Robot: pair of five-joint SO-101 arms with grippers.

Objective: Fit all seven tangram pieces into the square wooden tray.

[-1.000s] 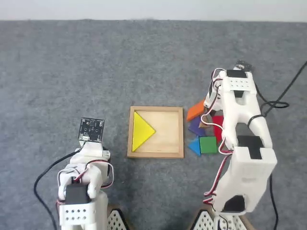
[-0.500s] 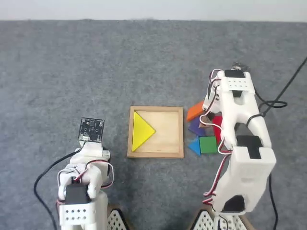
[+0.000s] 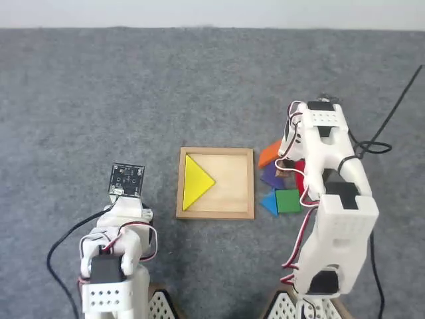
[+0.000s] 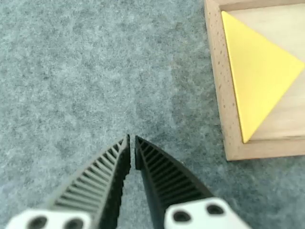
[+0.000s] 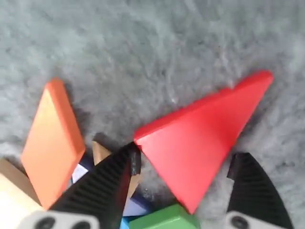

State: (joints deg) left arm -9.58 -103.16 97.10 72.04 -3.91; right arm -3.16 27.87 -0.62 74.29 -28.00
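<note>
Starting with the square wooden tray (image 3: 216, 215): lying flat on the grey mat (image 3: 99, 86) between the two arms, holding the yellow triangle (image 3: 196, 181) alone, with the rest of its floor showing as bare wood. Sitting with the long edge along the tray wall nearest the left arm and the apex pointing toward the tray's middle. Moving outward to the loose pieces, all clustering just beside the opposite tray wall: the orange piece (image 3: 269, 153) lying farthest from the arm bases, the purple piece (image 3: 271, 175) next to it, then the blue triangle (image 3: 269, 203) touching the green square (image 3: 288, 200). Finding the red triangle (image 5: 200, 138) partly tucked under the right arm in the high view (much plainer from the right wrist), lying flat on the mat with one corner reaching toward the green square. Noticing a tan piece (image 5: 100, 153) between orange and red, possibly a small triangle, though mostly hiding behind a finger. Reaching over this cluster with the right gripper (image 5: 187, 160), fingers spreading wide on either side of the red triangle's near corner, gripping nothing; not telling from this angle whether either finger is touching it. Hovering over bare mat with the left gripper (image 4: 132, 140) near a tray corner, its toothed fingers closing to a thin slit with nothing between them.
</note>
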